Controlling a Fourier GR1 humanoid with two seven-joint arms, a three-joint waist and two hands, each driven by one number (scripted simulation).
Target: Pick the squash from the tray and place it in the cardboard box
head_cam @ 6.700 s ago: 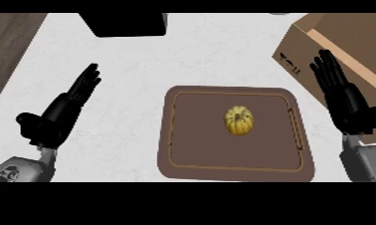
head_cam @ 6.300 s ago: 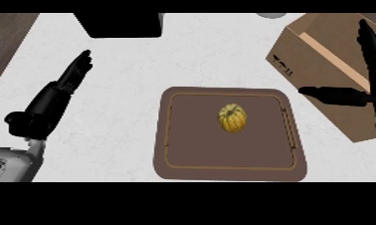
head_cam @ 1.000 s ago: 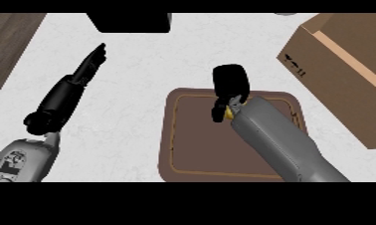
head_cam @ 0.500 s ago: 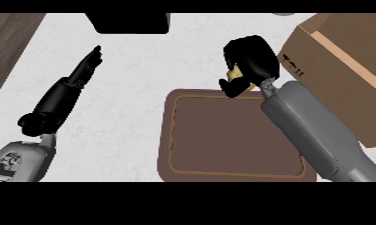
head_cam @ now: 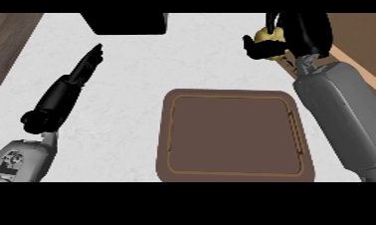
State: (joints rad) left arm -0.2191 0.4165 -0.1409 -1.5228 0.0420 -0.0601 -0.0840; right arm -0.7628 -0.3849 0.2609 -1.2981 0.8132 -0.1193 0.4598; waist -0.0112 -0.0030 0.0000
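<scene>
Well past tray (head_cam: 235,139) edge — right hand (head_cam: 305,32) holds squash (head_cam: 268,37).

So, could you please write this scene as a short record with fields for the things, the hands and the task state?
squash: off the tray, partly hidden in the right hand
right hand: curled round the squash, beside the cardboard box
left hand: open, fingers straight, above the counter at the left
tray: brown, nothing on it
cardboard box: at the right edge
task state: squash picked, not yet placed
</scene>
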